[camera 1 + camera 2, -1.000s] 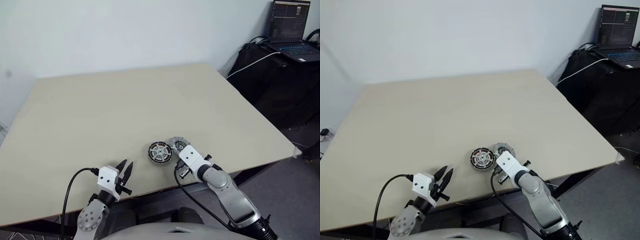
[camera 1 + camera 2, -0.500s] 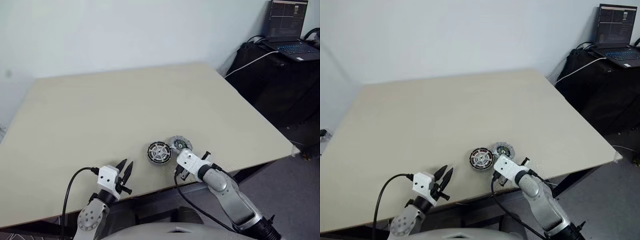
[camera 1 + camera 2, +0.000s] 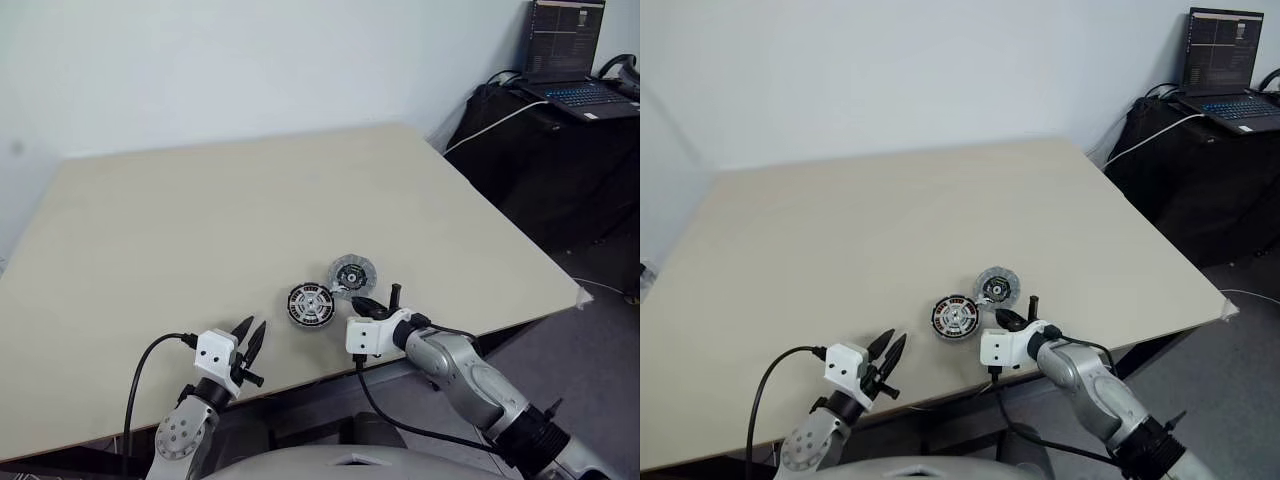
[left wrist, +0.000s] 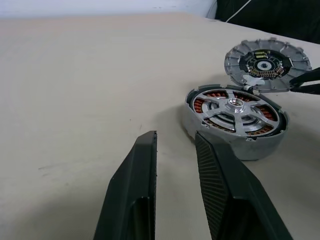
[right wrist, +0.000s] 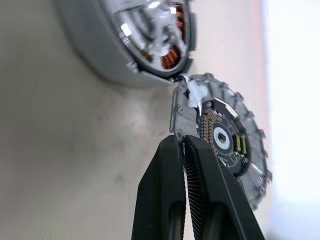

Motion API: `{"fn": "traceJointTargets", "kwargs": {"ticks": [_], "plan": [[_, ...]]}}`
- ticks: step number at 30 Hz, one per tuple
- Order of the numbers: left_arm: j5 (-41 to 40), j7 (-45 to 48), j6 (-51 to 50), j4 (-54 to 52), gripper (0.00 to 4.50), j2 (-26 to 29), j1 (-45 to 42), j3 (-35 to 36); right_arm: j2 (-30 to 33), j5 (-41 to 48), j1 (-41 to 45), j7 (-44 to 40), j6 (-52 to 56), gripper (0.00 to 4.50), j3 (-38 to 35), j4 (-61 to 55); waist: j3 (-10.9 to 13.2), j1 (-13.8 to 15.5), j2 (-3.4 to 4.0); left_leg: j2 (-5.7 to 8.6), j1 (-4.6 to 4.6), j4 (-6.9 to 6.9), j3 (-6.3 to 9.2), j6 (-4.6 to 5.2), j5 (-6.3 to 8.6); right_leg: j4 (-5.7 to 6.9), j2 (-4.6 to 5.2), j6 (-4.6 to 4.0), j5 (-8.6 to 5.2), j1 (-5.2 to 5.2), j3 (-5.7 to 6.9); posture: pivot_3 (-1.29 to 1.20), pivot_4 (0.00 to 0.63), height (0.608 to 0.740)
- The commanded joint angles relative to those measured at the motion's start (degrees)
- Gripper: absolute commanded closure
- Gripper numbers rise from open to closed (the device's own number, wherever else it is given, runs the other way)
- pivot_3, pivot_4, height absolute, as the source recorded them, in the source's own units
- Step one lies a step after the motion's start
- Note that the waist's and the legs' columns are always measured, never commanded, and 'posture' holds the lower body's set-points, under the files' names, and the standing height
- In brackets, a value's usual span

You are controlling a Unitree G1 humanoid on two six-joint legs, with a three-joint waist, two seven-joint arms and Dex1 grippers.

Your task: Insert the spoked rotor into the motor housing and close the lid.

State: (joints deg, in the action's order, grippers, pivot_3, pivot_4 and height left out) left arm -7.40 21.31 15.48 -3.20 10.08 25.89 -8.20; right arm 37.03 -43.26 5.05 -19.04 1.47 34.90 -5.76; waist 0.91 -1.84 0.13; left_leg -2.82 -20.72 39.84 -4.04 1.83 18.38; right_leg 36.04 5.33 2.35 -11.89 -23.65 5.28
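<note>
- Rotor (image 4: 235, 111) already sits in the housing (image 3: 310, 305) on the counter (image 3: 200, 220)
- Lid (image 3: 353, 274) lies just beside it, its rim pinched in the clenched right jaws (image 5: 185, 145), the nearer arm
- Left jaws (image 3: 250, 335) slightly parted, empty

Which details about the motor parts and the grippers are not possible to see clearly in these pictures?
- How firmly the right gripper pinches the lid edge: right wrist view, the fingertips cover the contact.
- Motor housing: cut off by the frame edge in the right wrist view.
- Underside of the lid: hidden in the left wrist view by the lid's own dark-centred face.
- Laptop screen text: too small in the right eye view.
</note>
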Motion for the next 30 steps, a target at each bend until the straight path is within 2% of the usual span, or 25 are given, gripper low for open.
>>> {"fn": "traceJointTargets", "kwargs": {"ticks": [1, 7, 11, 16, 21, 26, 30], "plan": [[-0.41, 0.1, 0.5, -0.68, 3.27, -0.23, -0.69, 0.46, 0.77, -6.35, 2.56, -1.68, -7.95, 4.45, 4.93, 0.31, -0.01, -0.26, -0.01, -0.03, 0.02, 0.0, -0.02, -0.01, 0.0, 0.0, -0.02, 0.0, 0.0, 0.02, 0.0, 0.0, 0.0, 0.74], [-0.49, 0.06, 0.53, -0.49, 3.27, -0.36, -0.64, 0.62, 2.03, -13.94, 5.11, -2.58, -14.24, 4.45, 6.68, 0.44, -0.04, -0.49, -0.04, -0.2, 0.08, -0.01, -0.08, -0.12, 0.07, 0.0, -0.17, -0.11, -0.05, 0.02, 0.0, 0.0, 0.0, 0.74], [-0.5, 0.06, 0.5, -0.41, 3.27, -0.48, -0.71, 0.67, 2.41, -15.2, 7.04, -1.67, -19.86, 4.45, 6.47, -0.16, -0.06, -0.79, -0.08, -0.32, 0.08, -0.07, -0.11, -0.22, 0.12, 0.01, -0.33, -0.24, -0.12, 0.08, -0.03, 0.0, 0.0, 0.74], [-0.45, 0.13, 0.54, -0.42, 3.27, -0.55, -0.52, 0.85, 2.65, -11.68, 9.51, 0.84, -28.42, 4.45, 4.18, 0.74, -0.06, -1.37, -0.11, -0.52, 0.08, -0.21, -0.19, -0.3, 0.15, 0.01, -0.63, -0.37, -0.18, 0.11, -0.16, 0.0, 0.0, 0.74], [-0.46, 0.25, 0.41, -0.48, 3.27, -0.47, -0.38, 0.83, 2.13, -10.17, 9.3, 2.84, -32.39, 4.45, 2.03, 0.77, -0.05, -1.44, -0.08, -0.7, 0.09, -0.26, -0.28, -0.42, 0.18, 0.04, -0.89, -0.58, -0.28, 0.06, -0.21, 0.0, 0.0, 0.74], [-0.47, 0.4, 0.22, -0.45, 3.27, -0.45, -0.73, 0.71, 0.05, -6.68, 7.95, 2.43, -31.23, 4.45, -0.62, 1.02, -0.05, -1.15, -0.1, -0.7, 0.09, -0.25, -0.34, -0.45, 0.19, 0.04, -0.88, -0.58, -0.27, 0.07, -0.23, 0.0, 0.0, 0.74], [-0.45, 0.51, 0.26, -0.45, 3.27, -0.45, -0.7, 0.61, -2.49, -1.66, 5.88, -1.36, -26.68, 4.45, -3.35, 0.86, -0.05, -0.52, -0.1, -0.7, 0.1, -0.25, -0.34, -0.45, 0.19, 0.04, -0.87, -0.58, -0.26, 0.07, -0.26, 0.0, 0.0, 0.74]]}}
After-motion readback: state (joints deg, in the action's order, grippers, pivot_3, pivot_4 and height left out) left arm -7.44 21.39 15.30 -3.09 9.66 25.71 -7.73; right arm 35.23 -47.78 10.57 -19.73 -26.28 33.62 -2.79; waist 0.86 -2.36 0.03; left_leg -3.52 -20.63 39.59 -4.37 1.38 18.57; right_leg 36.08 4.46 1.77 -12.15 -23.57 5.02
